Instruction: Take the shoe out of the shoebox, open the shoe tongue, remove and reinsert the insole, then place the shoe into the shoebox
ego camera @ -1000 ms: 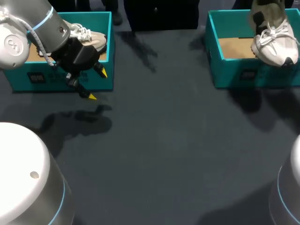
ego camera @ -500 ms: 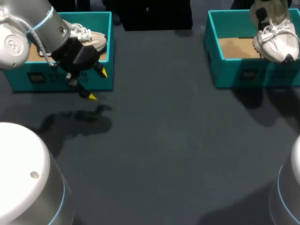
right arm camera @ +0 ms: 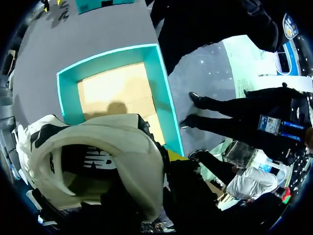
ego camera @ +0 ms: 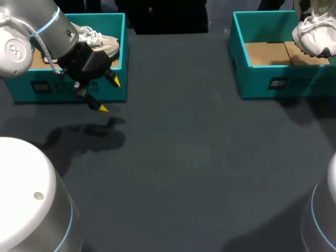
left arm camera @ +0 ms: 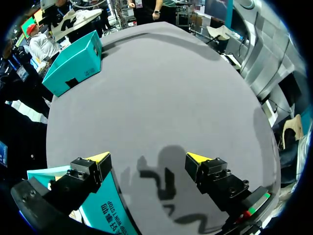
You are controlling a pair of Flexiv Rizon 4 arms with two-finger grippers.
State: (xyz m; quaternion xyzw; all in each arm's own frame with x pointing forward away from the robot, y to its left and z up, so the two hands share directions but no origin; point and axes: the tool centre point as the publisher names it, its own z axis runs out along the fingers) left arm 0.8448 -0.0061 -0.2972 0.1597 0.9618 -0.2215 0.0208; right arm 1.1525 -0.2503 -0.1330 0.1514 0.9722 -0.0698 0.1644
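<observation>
Aloft, right hand grips the shoe above its shoebox; left hand hangs open beside the other box

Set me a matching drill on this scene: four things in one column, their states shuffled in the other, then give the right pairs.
Things
1. left gripper
2. left shoebox
3. right shoebox
4. lifted shoe

States
A. bare cardboard floor, nothing lying in it
B. up in the air over a teal box
C. open, holding nothing, by a box's front wall
D. a second shoe lies inside

Pairs: 1-C, 2-D, 3-A, 4-B
</observation>
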